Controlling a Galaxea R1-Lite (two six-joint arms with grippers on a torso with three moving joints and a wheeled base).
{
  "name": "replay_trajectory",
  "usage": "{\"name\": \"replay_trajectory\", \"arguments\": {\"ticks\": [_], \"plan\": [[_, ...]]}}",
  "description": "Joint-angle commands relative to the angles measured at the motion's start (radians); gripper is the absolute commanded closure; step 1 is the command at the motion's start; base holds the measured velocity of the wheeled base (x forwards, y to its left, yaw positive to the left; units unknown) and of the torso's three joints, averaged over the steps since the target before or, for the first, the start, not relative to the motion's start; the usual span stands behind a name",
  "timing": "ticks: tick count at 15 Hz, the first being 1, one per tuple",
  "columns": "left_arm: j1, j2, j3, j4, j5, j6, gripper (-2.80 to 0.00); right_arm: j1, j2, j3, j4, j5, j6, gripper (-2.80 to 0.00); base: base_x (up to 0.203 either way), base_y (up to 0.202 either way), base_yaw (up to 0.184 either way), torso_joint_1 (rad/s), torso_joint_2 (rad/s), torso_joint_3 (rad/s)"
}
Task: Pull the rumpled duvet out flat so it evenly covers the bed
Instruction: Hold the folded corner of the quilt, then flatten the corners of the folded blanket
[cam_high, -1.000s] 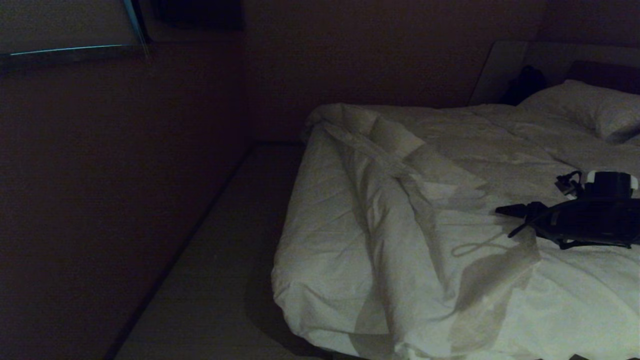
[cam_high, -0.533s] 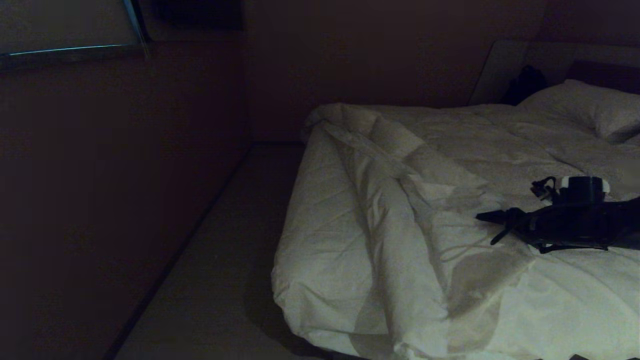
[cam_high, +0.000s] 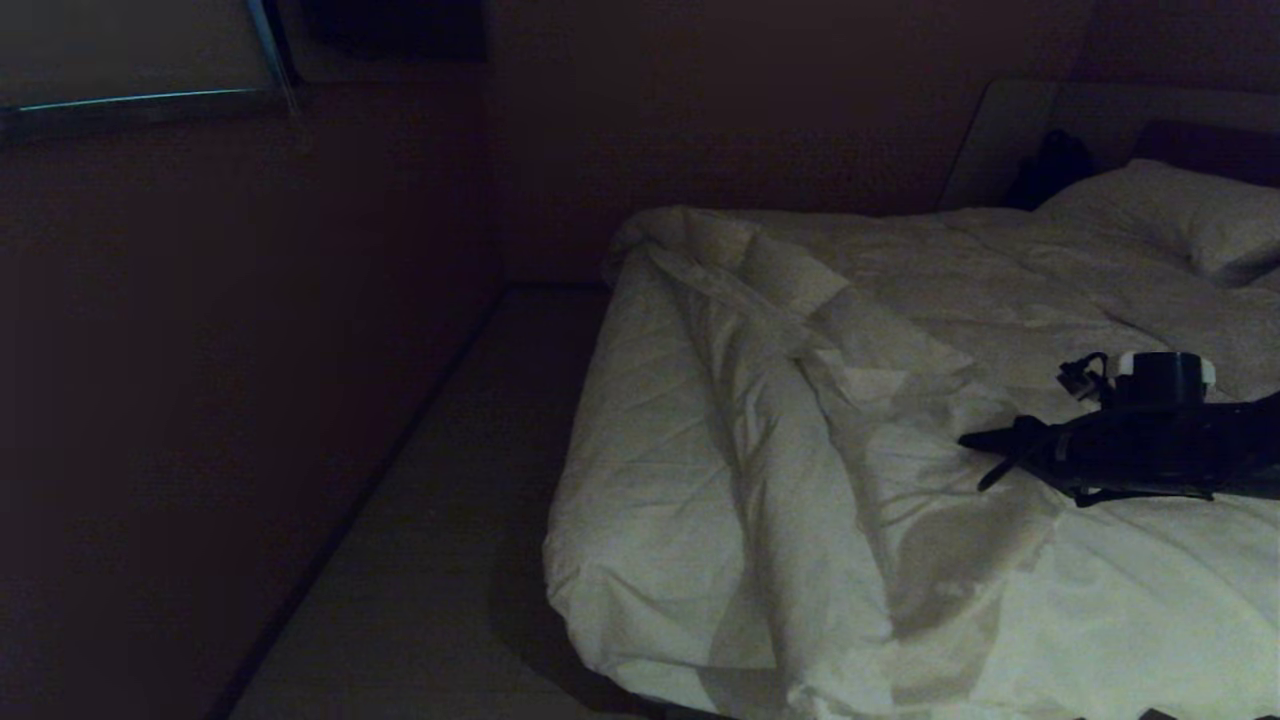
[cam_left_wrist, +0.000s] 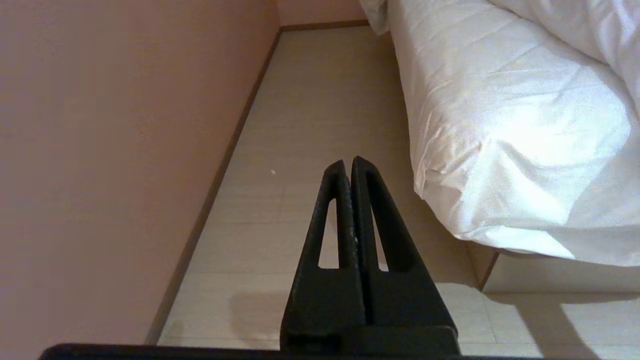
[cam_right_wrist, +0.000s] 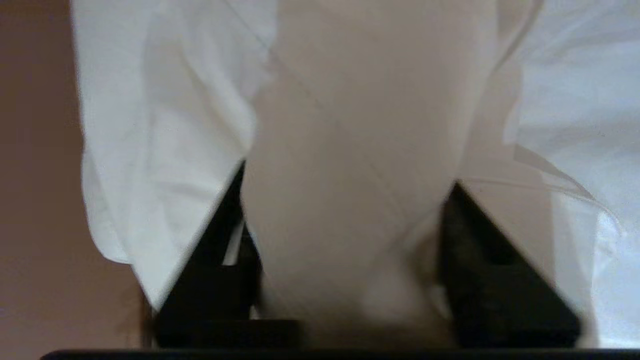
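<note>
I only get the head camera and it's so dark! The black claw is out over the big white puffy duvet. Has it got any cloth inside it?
Observer: Yes. In the right wrist view, a fold of the puffy white cloth duvet bulges between the right claw's black fingers. They stand apart, and I can't tell if they are pinching the fold.
Operator: Where's the other claw? I can't find it!
Observer: The left claw is shut and empty. It points along the pale floor beside the wide low white bed.
</note>
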Motion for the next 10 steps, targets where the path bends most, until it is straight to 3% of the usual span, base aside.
{"name": "replay_trajectory", "arguments": {"ticks": [1, 6, 10], "plan": [[0.000, 0.000, 0.000, 0.000, 0.000, 0.001, 0.00, 0.016, -0.066, 0.014, 0.002, 0.005, 0.005, 0.00, 0.000, 0.000, 0.000, 0.000, 0.00, 0.000], [0.000, 0.000, 0.000, 0.000, 0.000, 0.001, 0.00, 0.128, -0.200, 0.069, 0.013, 0.006, 0.038, 0.00, 0.000, 0.000, 0.000, 0.000, 0.00, 0.000], [0.000, 0.000, 0.000, 0.000, 0.000, 0.001, 0.00, 0.361, -0.307, 0.128, 0.014, -0.047, 0.088, 0.00, 0.000, 0.000, 0.000, 0.000, 0.00, 0.000]]}}
